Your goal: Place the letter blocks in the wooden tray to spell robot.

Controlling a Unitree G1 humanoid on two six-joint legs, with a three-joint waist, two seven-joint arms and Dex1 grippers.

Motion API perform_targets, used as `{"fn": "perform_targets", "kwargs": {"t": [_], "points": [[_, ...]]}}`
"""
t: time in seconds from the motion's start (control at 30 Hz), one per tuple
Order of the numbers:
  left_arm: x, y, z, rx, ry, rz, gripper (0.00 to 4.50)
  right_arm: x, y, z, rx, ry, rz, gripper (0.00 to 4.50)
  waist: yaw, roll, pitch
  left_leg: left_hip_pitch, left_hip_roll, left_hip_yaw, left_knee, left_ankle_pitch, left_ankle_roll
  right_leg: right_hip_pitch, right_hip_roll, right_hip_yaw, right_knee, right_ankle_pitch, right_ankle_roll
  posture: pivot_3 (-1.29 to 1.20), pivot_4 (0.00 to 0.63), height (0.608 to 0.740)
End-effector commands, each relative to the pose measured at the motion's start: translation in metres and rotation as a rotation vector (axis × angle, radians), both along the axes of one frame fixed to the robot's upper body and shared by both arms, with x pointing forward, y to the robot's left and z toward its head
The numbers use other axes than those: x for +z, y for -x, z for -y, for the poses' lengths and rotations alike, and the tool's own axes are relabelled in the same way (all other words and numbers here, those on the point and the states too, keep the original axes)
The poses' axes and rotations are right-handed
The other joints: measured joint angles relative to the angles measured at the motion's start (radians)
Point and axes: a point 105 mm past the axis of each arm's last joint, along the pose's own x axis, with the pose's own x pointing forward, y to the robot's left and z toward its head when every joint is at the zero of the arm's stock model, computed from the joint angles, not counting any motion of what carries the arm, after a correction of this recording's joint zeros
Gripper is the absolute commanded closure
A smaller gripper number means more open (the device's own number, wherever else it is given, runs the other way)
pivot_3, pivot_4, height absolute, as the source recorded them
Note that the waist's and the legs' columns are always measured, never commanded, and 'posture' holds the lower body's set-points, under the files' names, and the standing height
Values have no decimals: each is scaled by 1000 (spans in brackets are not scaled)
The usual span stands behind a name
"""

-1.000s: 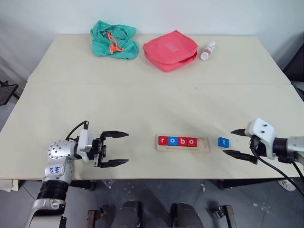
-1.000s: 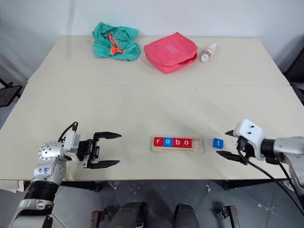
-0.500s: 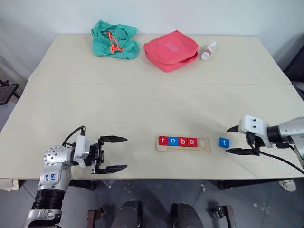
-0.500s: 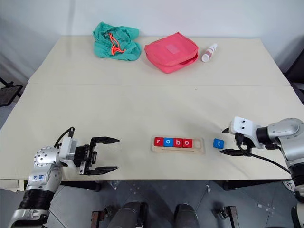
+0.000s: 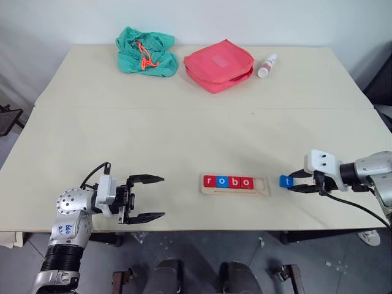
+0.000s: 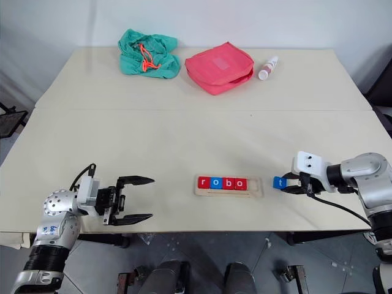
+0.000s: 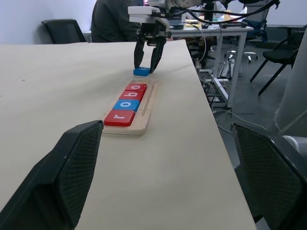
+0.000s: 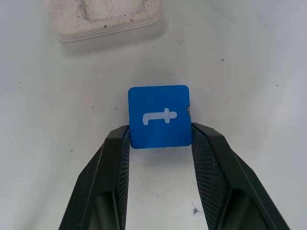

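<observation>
Right gripper (image 8: 159,139) clamped on blue t block (image 8: 159,116), lifted slightly off bench (image 5: 184,135) just right of wooden tray (image 5: 235,185) holding r-o-b-o blocks (image 5: 228,182) with its right-end slot free; left gripper (image 5: 147,198) spread wide, well left of tray.

The wooden tray (image 5: 235,185) is pale wood and holds tiles in the order red r (image 5: 210,181), blue o (image 5: 222,182), red b (image 5: 234,182), red o (image 5: 246,182), each with a white letter. The t block (image 8: 159,116) is bright blue with a white t, between black fingers (image 8: 111,163). On the cream table (image 5: 184,135) lie a teal cloth (image 5: 146,51) with an orange cord, a pinkish-red pouch (image 5: 219,64) and a white bottle (image 5: 267,65) with a red band.
</observation>
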Motion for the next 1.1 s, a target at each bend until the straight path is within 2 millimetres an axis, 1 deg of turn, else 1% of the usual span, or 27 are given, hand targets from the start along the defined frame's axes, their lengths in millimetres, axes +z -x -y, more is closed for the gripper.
{"fn": "perform_targets", "kwargs": {"t": [0.03, 0.13, 0.2, 0.3, 0.37, 0.6, 0.7, 1.1], "points": [[6, -2, 1, -8, 11, 30, 0, 32, -3, -18, 14, -88, 72, 3043, 0, 1, 0, 0, 0, 0, 0, 0, 0, 0, 0, 0, 0, 0, 0, 0, 150, 740], [5, -5, 2, -16, 10, 31, 0, 38, -1, -28, 31, -14, 41, 3043, 0, 1, 0, 0, 0, 0, 0, 0, 0, 0, 0, 0, 0, 0, 0, 0, 150, 740], [5, -7, 2, -18, 11, 33, 0, 39, -2, -40, 60, 37, 22, 3043, 0, 1, 0, 0, 0, 0, 0, 0, 0, 0, 0, 0, 0, 0, 0, 0, 150, 740], [5, -9, 4, -20, 13, 36, 0, 44, -3, -60, 100, -1, 14, 3043, 1, 1, 0, 0, 0, 0, 0, 0, 0, -1, 0, 0, 0, 0, 0, 0, 150, 740], [5, -9, 4, -21, 14, 38, 0, 43, -2, -64, 108, -1, -7, 3043, 3, 1, 0, -1, -1, -2, 0, 0, 0, -1, 0, 0, 0, 0, 0, 0, 150, 740], [3, -5, 1, -7, 14, 35, 0, 33, 1, -60, 123, 36, -39, 3043, 0, 1, 0, -2, -1, -2, 0, 0, 0, -1, 0, -1, 0, 0, 0, 0, 150, 740], [2, -3, 1, -1, 16, 32, 0, 31, 5, -62, 141, 33, -54, 3043, 0, 1, 0, -2, -1, -2, -1, 0, 0, -1, 0, -1, 0, 0, 0, 0, 150, 740], [1, -4, 3, 6, 20, 33, 0, 27, 7, -66, 159, 36, -64, 3043, 1, 1, 0, -2, -1, -2, 0, 0, 0, -1, 0, -1, 0, 0, 0, 0, 150, 740]]}}
